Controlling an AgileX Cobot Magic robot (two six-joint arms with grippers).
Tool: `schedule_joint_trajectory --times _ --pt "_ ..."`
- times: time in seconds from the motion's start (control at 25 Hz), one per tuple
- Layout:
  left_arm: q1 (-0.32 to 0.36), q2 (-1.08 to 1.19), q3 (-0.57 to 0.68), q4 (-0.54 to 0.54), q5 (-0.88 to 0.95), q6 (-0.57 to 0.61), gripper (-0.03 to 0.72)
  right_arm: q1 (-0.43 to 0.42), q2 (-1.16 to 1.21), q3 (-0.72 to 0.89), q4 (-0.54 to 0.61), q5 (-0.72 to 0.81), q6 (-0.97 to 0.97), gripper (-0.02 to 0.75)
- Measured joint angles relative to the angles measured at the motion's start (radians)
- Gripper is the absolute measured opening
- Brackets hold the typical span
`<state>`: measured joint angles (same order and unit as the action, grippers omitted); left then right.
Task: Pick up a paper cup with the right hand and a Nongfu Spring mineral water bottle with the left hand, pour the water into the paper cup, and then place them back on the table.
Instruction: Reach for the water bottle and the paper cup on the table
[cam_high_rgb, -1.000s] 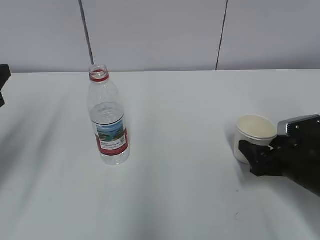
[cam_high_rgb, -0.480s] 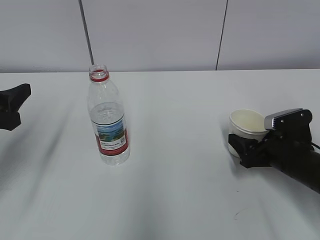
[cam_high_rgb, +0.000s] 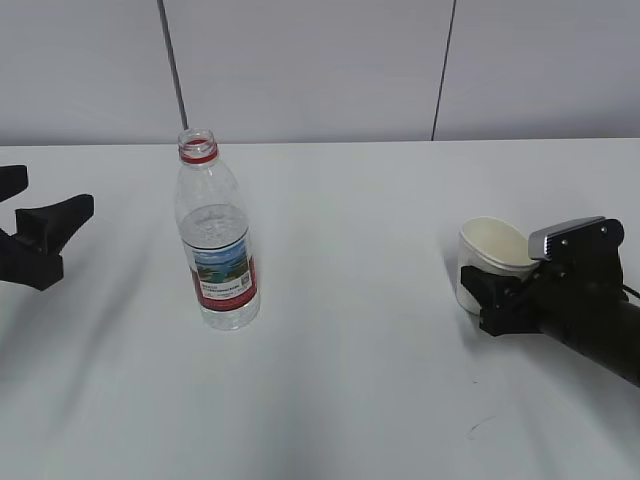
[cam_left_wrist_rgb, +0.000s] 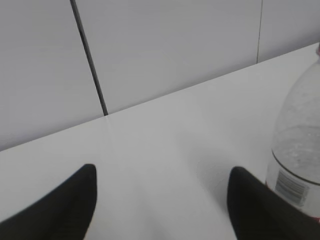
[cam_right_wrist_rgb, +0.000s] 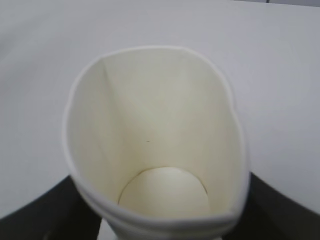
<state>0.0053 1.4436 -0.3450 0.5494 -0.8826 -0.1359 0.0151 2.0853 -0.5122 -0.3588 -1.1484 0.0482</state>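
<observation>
Paper cup (cam_high_rgb: 492, 262): small off-white cup at the right of the exterior frame, standing low against the tabletop (cam_high_rgb: 360, 380). Its rim is squeezed out of round into an oval, seen plainly in the right wrist view (cam_right_wrist_rgb: 155, 140), where the cup fills the frame and its inside is dry and bare, with one pale seam line down the wall.

Right hand (cam_high_rgb: 500, 300): black, with a grey top plate, entering from the lower right edge of the exterior frame. Its fingers are pinched against the two sides of the paper cup, with dark finger surfaces showing at both lower corners of the right wrist view.

Nongfu Spring mineral water bottle (cam_high_rgb: 216, 232): clear plastic, capless, red neck ring, red-and-white landscape label. It stands upright left of centre on the tabletop, well apart from the cup. Its shoulder and label edge show at the right edge of the left wrist view (cam_left_wrist_rgb: 297, 150).

Left hand (cam_high_rgb: 40, 232): black, at the left edge of the exterior frame, fingers spread wide and holding nothing, apart from the bottle. In the left wrist view, two dark fingertips (cam_left_wrist_rgb: 70, 200) sit in the lower corners.

Wall (cam_high_rgb: 320, 60): pale grey panels with dark vertical seams, across the top.
</observation>
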Motion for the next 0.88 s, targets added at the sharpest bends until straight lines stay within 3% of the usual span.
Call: schedule_joint_trajectory --times 0.12,0.36,0.68,0.88 --pt "0.000 0.000 0.000 0.018 -0.001 -0.058 0.499 0.000 0.000 0.000 0.000 -0.002 0.000 0.457" --pt "-0.001 0.000 0.000 0.164 -0.024 -0.125 0.499 0.000 0.000 0.000 0.000 -0.002 0.000 0.456" --pt "-0.002 0.000 0.000 0.204 -0.025 -0.168 0.517 0.000 0.000 0.000 0.000 -0.002 0.000 0.455" --pt "-0.002 0.000 0.000 0.310 -0.025 -0.241 0.517 0.000 0.000 0.000 0.000 -0.002 0.000 0.455"
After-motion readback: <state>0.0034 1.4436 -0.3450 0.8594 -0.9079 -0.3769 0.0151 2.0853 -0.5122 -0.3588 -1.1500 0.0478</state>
